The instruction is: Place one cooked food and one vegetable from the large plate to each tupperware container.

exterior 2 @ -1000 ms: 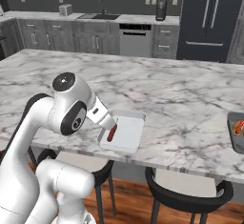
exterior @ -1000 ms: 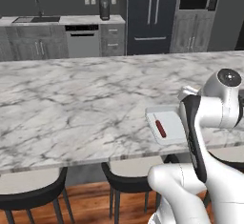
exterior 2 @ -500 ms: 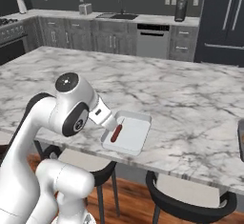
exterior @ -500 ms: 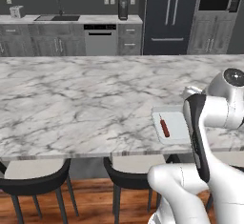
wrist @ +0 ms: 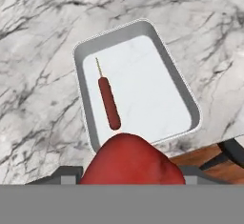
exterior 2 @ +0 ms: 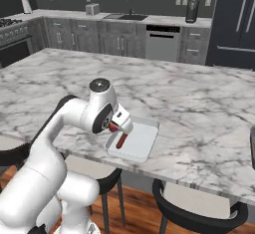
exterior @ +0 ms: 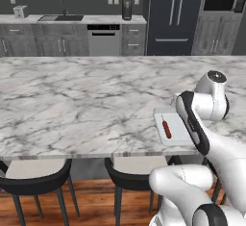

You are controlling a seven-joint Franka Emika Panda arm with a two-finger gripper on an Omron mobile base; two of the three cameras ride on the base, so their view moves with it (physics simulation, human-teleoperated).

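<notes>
The pale tupperware container (wrist: 143,87) lies on the marble counter beside its near edge, also in the left base view (exterior: 177,130) and the right base view (exterior 2: 144,139). A brown sausage on a stick (wrist: 108,103) lies inside it along one long wall (exterior: 166,129) (exterior 2: 121,141). My gripper (exterior 2: 117,126) hovers just over the tub's near end, shut on a rounded red vegetable (wrist: 131,161) (exterior 2: 113,127) that hides the fingertips. A dark sliver at the right border of the right base view may be the dark tub (exterior 2: 252,147). The large plate is out of view.
The marble island (exterior: 77,100) stretches wide to the left and back. Black stools (exterior: 33,177) (exterior 2: 199,213) stand under its near edge. Grey cabinets, a dishwasher (exterior: 103,40) and a dark fridge (exterior: 175,16) line the far wall.
The whole picture has shifted, so the base has moved; the back wall slid across both base views. The gripper has kept the red vegetable over the pale tub.
</notes>
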